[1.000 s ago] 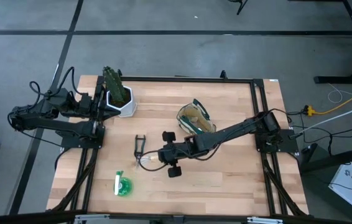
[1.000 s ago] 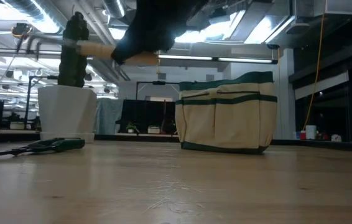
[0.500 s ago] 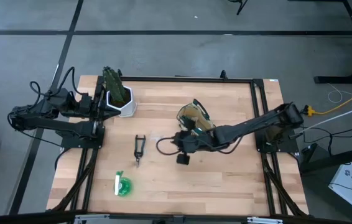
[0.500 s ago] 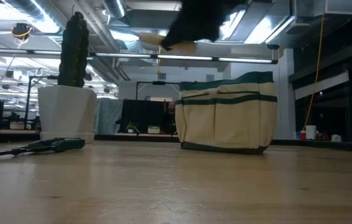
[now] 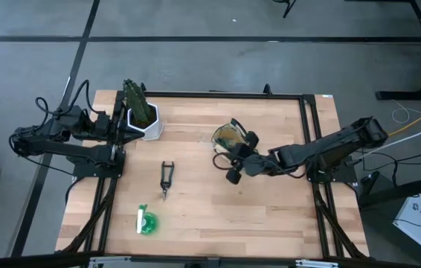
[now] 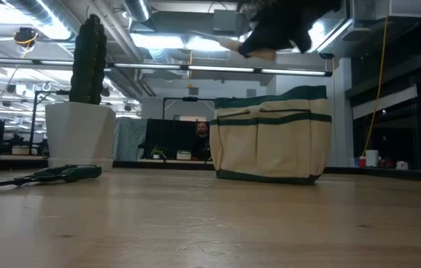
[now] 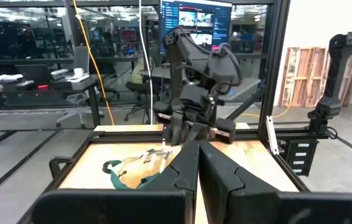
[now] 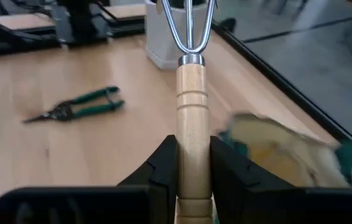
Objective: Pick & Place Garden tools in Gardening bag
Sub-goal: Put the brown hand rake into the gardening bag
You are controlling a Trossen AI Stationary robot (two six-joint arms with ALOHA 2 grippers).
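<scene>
My right gripper (image 8: 193, 163) has its two dark fingers (image 8: 163, 163) pinched on the pale turned-wood handle of the small mini rake (image 8: 193, 134) — the chrome tines fork out ahead of the ferrule. The grip sits on the handle's lower stretch, below the grooved rings. I judge the rake light and stiff, the varnished wood a little slick, so a firm squeeze mid-handle seems the right hold; the metal head carries the weight forward and could make it pivot if I slacken.

From above, the right gripper (image 5: 235, 165) hangs just beside the small soft tan fabric bag with dark green trim (image 5: 228, 135), at its near edge, raised clear of the light wooden counter (image 5: 270, 216). The bag is soft-walled and its mouth is modest, so I expect it to give if the tines catch the rim. The right arm reaches in high and drawn back from its mount at the counter's right side.

Still on the counter: the black-and-green pruning shears (image 5: 166, 176) near the middle-left, and the bright green round item (image 5: 146, 222) closer to the front edge.

My left gripper (image 7: 198, 168) waits folded back at the left edge near the white hexagonal pot with its green plant (image 5: 142, 115) — fingers pressed together, holding nothing.
</scene>
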